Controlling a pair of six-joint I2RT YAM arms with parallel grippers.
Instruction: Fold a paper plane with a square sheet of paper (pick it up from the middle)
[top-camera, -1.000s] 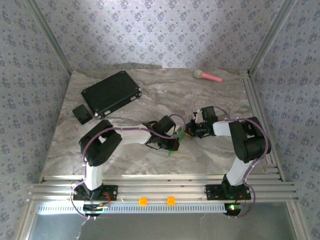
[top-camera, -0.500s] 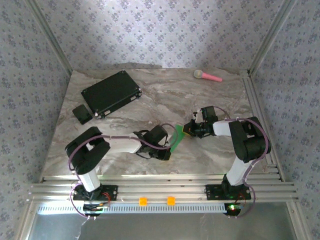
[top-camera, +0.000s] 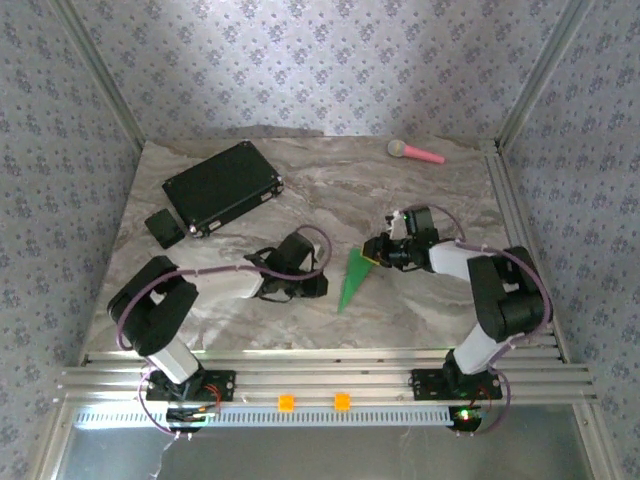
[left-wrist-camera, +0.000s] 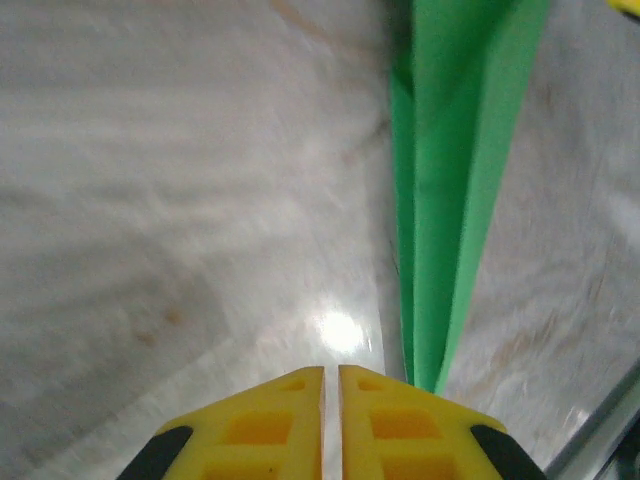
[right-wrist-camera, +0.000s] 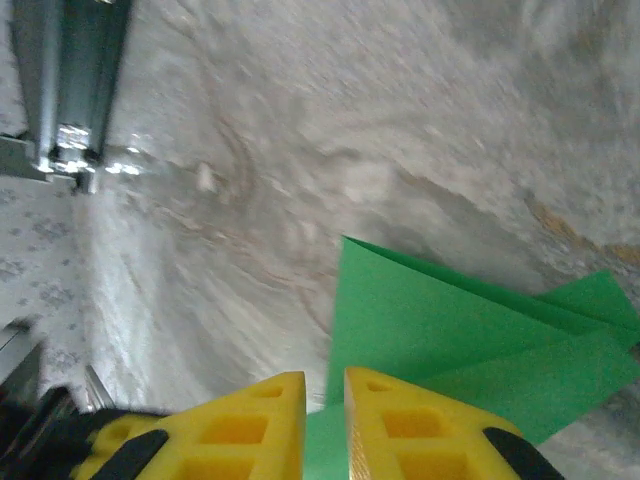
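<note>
You are getting open marble on the table's (top-camera: 430, 310) near right and far middle, so a gripper is passing freely there. The plane (top-camera: 352, 278) is lying hemmed in: the left gripper (top-camera: 318, 285) is crowding its left side, and the right gripper (top-camera: 370, 257) is sitting at its wide end. Its near tip is lying clear. The case (top-camera: 222, 186) and a small black box (top-camera: 163, 228) are blocking the far left, and a pink toy (top-camera: 415, 151) is lying by the far edge. Rails (top-camera: 522, 230) are walling in the right side.
</note>
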